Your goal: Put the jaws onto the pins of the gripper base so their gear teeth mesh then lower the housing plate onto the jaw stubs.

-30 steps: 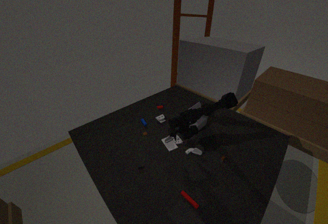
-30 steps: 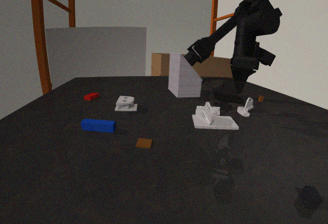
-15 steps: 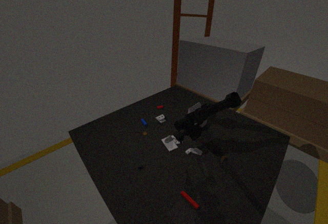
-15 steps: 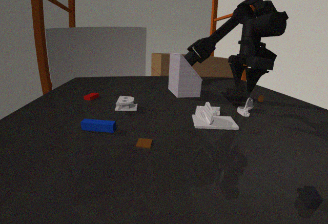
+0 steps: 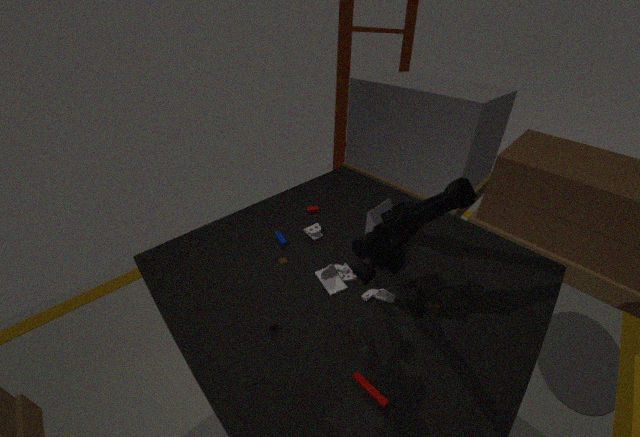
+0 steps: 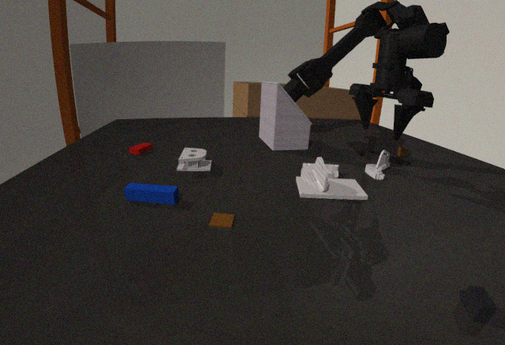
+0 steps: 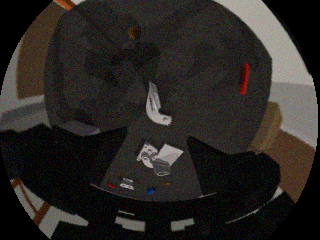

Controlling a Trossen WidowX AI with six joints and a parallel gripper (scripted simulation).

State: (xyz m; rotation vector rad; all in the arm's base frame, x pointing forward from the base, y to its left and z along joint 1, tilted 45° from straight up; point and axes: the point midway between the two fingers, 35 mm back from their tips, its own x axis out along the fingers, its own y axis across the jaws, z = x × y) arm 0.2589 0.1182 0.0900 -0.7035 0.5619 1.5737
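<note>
The white gripper base (image 5: 336, 286) (image 6: 346, 188) (image 7: 171, 151) lies flat on the dark table. One grey-white jaw (image 5: 329, 271) (image 6: 316, 176) (image 7: 161, 166) rests on it; whether it sits on a pin I cannot tell. The other jaw (image 5: 378, 295) (image 6: 379, 167) (image 7: 155, 107) lies loose beside the base. The white housing plate (image 5: 312, 230) (image 6: 193, 159) (image 7: 127, 183) with two holes lies apart, near the small red block. My gripper (image 6: 381, 133) (image 7: 158, 135) is open and empty, with its fingers pointing down above the table near the loose jaw.
A pale wedge block (image 6: 285, 122) stands by the arm. A blue block (image 5: 280, 238) (image 6: 151, 193), an orange tile (image 5: 282, 260) (image 6: 222, 219), a small red block (image 5: 312, 209) (image 6: 140, 148), a red bar (image 5: 370, 389) (image 7: 244, 79) and a small brown block (image 6: 401, 151) (image 7: 133, 33) lie around.
</note>
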